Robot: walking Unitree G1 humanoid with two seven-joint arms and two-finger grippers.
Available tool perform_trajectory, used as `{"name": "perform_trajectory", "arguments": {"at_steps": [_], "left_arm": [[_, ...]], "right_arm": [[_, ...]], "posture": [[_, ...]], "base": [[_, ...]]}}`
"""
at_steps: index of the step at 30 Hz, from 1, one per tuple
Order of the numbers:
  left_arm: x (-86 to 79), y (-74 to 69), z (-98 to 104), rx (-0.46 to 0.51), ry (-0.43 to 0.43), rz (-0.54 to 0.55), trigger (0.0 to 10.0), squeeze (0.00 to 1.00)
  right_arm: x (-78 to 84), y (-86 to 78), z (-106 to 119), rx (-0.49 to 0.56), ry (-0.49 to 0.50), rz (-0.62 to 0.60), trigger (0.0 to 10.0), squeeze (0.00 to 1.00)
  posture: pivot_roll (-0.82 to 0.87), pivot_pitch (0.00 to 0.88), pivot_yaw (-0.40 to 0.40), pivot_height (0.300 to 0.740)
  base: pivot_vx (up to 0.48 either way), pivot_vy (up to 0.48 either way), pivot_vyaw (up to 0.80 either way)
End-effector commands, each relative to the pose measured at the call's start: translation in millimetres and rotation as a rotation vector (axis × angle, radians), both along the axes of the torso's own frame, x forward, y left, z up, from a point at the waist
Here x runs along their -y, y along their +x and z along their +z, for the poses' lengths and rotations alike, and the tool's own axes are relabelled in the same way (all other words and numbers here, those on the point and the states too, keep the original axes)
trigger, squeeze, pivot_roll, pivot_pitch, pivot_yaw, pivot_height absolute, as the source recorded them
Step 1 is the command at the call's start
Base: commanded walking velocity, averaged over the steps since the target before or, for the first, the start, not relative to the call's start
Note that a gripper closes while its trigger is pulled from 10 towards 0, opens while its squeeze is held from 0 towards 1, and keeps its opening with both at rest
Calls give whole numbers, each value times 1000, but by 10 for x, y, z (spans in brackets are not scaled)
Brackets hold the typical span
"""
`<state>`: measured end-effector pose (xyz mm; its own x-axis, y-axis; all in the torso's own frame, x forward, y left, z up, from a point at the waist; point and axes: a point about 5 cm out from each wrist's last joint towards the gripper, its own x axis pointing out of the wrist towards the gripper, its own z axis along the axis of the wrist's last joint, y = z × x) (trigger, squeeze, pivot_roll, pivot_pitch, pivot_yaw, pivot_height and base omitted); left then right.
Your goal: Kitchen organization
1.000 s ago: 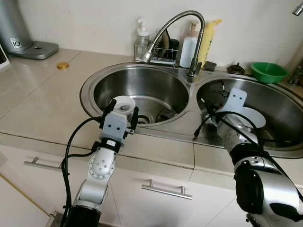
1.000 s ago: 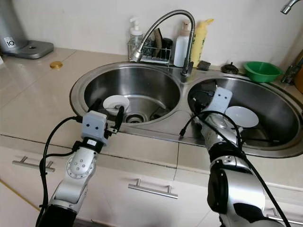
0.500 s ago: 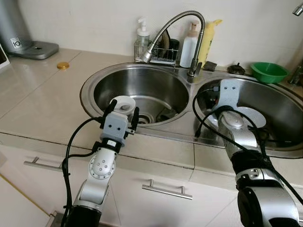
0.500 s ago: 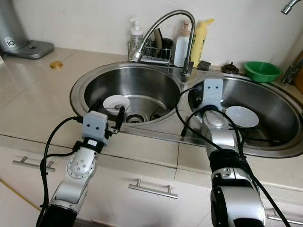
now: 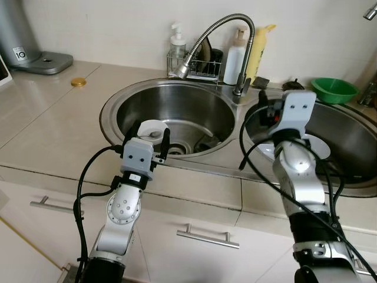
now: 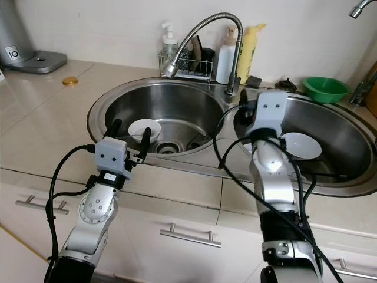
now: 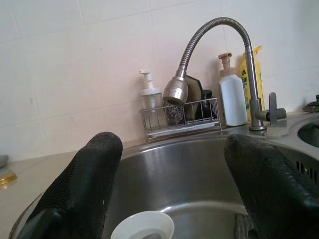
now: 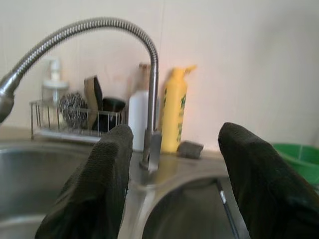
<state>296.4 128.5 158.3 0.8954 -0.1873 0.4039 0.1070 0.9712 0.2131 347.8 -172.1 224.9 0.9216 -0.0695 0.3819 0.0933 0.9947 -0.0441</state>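
A double steel sink [image 5: 112, 103] is set into the beige counter. A small white bowl [image 5: 154, 128] stands upright in the left basin near the drain, also seen from the left wrist [image 7: 143, 226]. My left gripper [image 5: 152, 131] hangs open over the basin's front rim, just short of the bowl, with its fingers either side of it. A white plate [image 5: 315, 147] lies in the right basin. My right gripper [image 8: 174, 134] is open and raised above the divider between the basins, facing the faucet [image 5: 235, 29].
Behind the sink stands a wire rack [image 5: 197, 65] with a soap pump, scourer and sponge, beside a white bottle [image 5: 235, 59] and a yellow bottle [image 5: 259, 50]. A green bowl [image 5: 334, 89] sits at back right. A gold lid [image 5: 78, 82] and a grey appliance [image 5: 23, 41] are at left.
My right arm has lifted out of the right basin and turned toward the faucet. The left gripper has shifted slightly left and stays open by the bowl.
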Motion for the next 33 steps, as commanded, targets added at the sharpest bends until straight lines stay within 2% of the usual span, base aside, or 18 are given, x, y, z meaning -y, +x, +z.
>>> {"name": "perform_trajectory", "arguments": {"at_steps": [1, 4, 15, 33], "left_arm": [[3, -17, 46, 24, -13, -1, 10000, 0], [1, -20, 46, 24, -13, -4, 10000, 0], [18, -13, 56, 27, -19, -15, 10000, 0], [42, 5, 72, 35, -16, -26, 10000, 0]], "right_arm": [[0, -64, 155, 84, -10, -10, 10000, 0], [-27, -100, 189, 107, -15, -6, 10000, 0], [-53, -131, 131, 87, -8, -11, 10000, 0], [-87, -136, 66, 71, 0, -10, 10000, 0]], "posture": [[74, 0, -38, 740], [75, 0, -39, 740], [75, 0, -39, 740], [75, 0, -39, 740]], "base": [[0, 0, 0], [0, 0, 0], [-44, 0, 0], [-268, 0, 0]]}}
